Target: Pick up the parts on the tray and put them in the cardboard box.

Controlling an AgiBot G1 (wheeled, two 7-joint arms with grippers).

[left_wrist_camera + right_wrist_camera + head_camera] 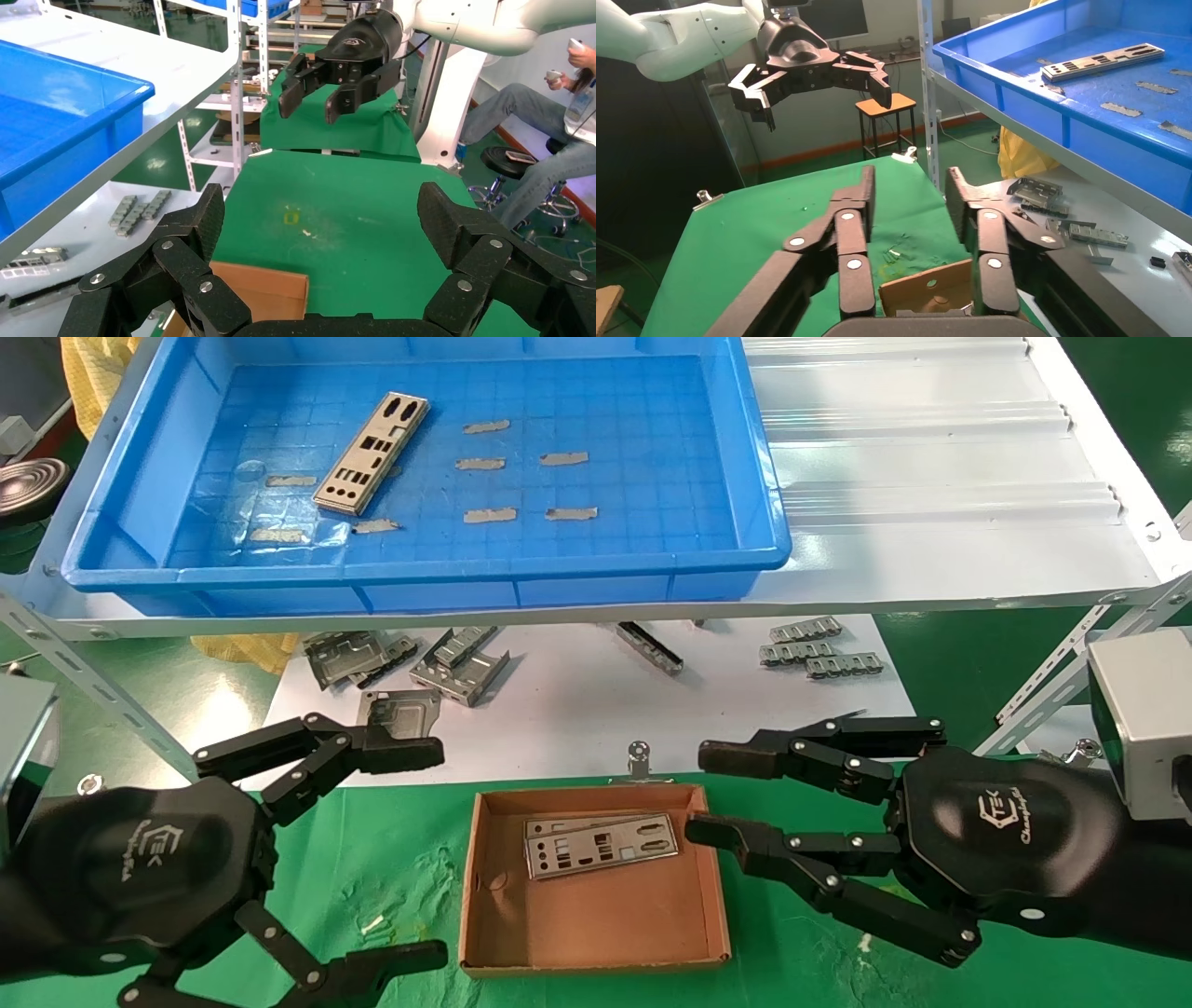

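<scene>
Left gripper (pixel 424 850) hangs left of the cardboard box (pixel 596 919), jaws spread wide, nothing held. One part (pixel 371 454) lies diagonally on the left floor of the tray (pixel 419 565), among tape strips (pixel 486 463). Two parts (pixel 601 845) lie stacked in the box's far half. Right gripper (pixel 712 794) sits at the box's right edge, jaws moderately apart, empty.

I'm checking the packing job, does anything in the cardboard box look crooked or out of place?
Slightly: the plates in the cardboard box lie tilted and bunched against its far wall, not squared up. Both grippers are empty.
</scene>
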